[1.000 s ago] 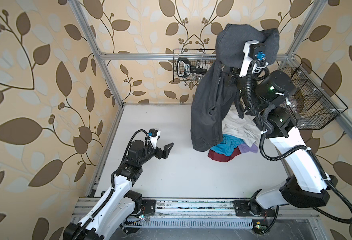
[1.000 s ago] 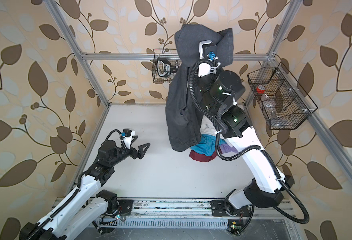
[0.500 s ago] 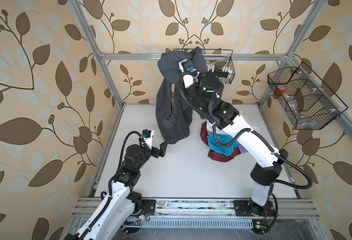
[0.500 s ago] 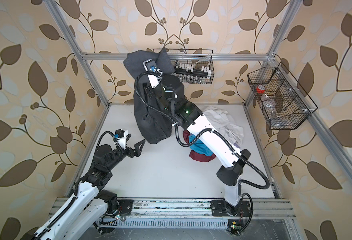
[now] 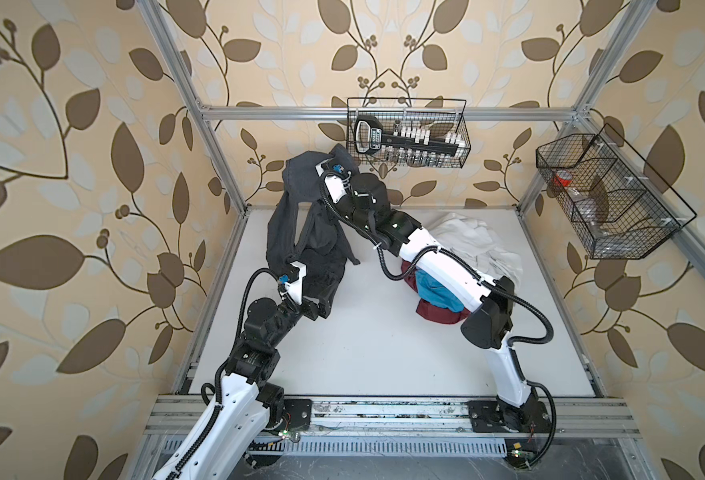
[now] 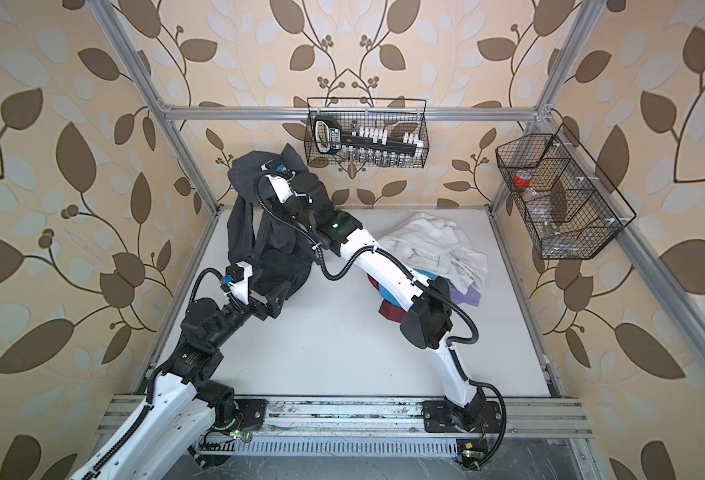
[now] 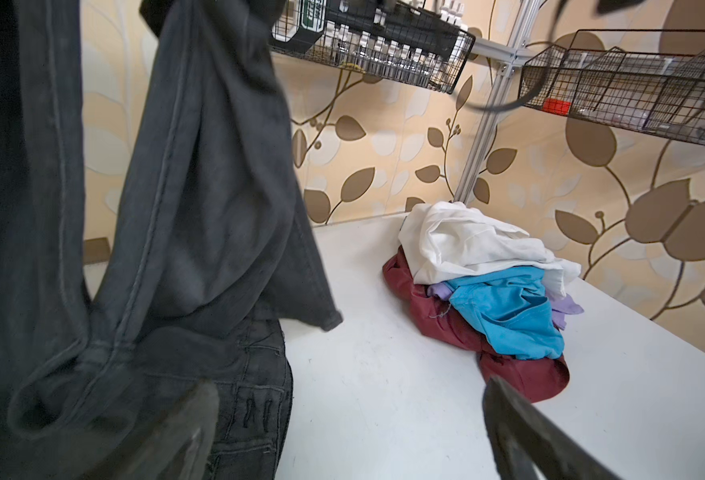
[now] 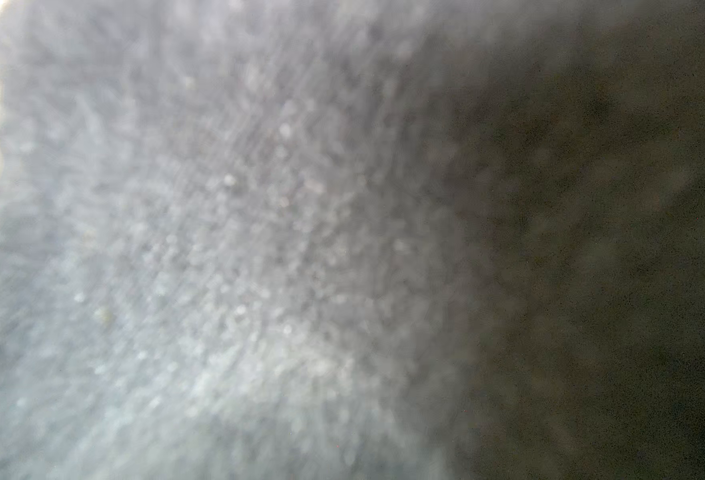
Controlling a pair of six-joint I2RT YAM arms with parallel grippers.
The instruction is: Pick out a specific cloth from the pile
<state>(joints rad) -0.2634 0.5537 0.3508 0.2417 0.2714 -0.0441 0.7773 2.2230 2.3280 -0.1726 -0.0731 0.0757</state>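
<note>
Left wrist view: the cloth (image 7: 201,187) hangs long, top to bottom, well apart from the pile (image 7: 504,316). The right claw — hidden inside it — pinches its top. The left claw (image 7: 350,384), wide open and empty, is nearest its low end.

- Left arm (image 5: 259,328) is rising from the front rail, its elbow bent and its wrist angling toward the middle of the bench.
- Left pincer (image 5: 322,304) is standing open, fingers (image 7: 168,436) well apart.
- Right arm (image 5: 438,262) is stretching across toward the far left corner, forearm raised.
- Right pincer (image 5: 325,168) is clamping the cloth (image 5: 317,249), its tips buried in it.
</note>
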